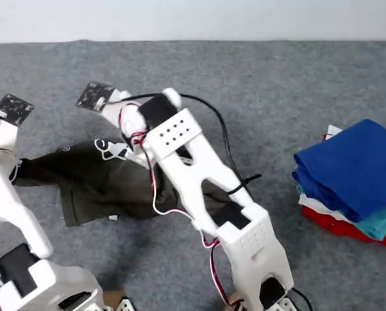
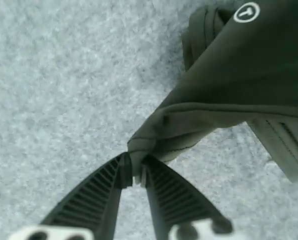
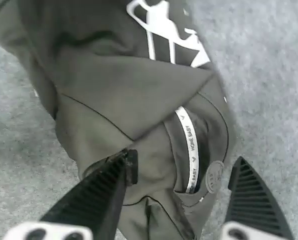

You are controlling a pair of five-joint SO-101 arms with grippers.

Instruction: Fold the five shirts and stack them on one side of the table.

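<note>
High view: the dark shirt (image 1: 89, 181) lies crumpled left of centre on the grey tabletop (image 1: 277, 91), partly hidden under the right arm (image 1: 193, 168). The left end effector (image 2: 136, 175) is clamped on a shirt corner. The right end effector (image 3: 186, 167) is spread apart over the collar (image 3: 189, 145). A stack (image 1: 351, 181) of folded shirts sits well apart, near the right edge.

shirt (image 1: 96, 184) on table (image 1: 277, 84), left | folded stack (image 1: 348, 172) on table, right | well apart
</note>
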